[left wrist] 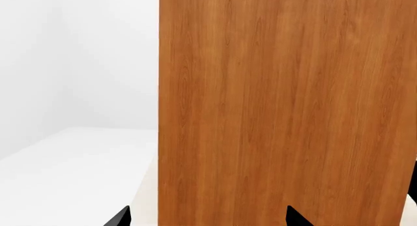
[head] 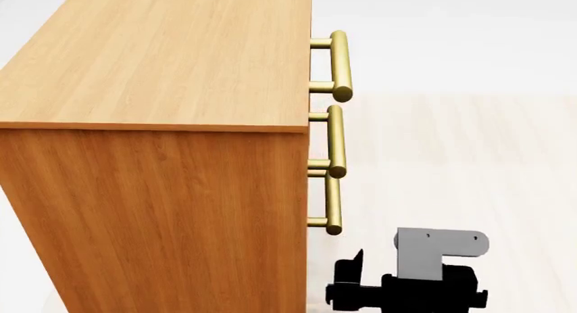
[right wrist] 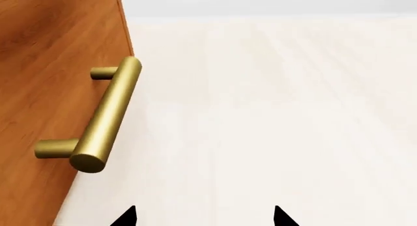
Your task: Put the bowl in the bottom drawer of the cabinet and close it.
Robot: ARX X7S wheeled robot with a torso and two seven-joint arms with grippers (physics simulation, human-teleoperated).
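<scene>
The bowl is out of view in all three views. The cabinet [head: 162,191] is orange-brown wood, and I see it from above and from one side. Its three brass bar handles stick out toward the right, and all the drawer fronts sit flush. The lowest handle [head: 333,205] belongs to the bottom drawer. My right arm [head: 433,279] is low beside that handle. In the right wrist view my right gripper [right wrist: 204,217] is open and empty over the pale floor, off to one side of a brass handle [right wrist: 104,121]. My left gripper [left wrist: 208,218] is open, facing the cabinet's plain side panel [left wrist: 286,109].
Pale wood floor [head: 450,164] stretches in front of the drawer fronts. A white wall and a white floor [left wrist: 72,177] lie beside the cabinet in the left wrist view. The left arm does not show in the head view.
</scene>
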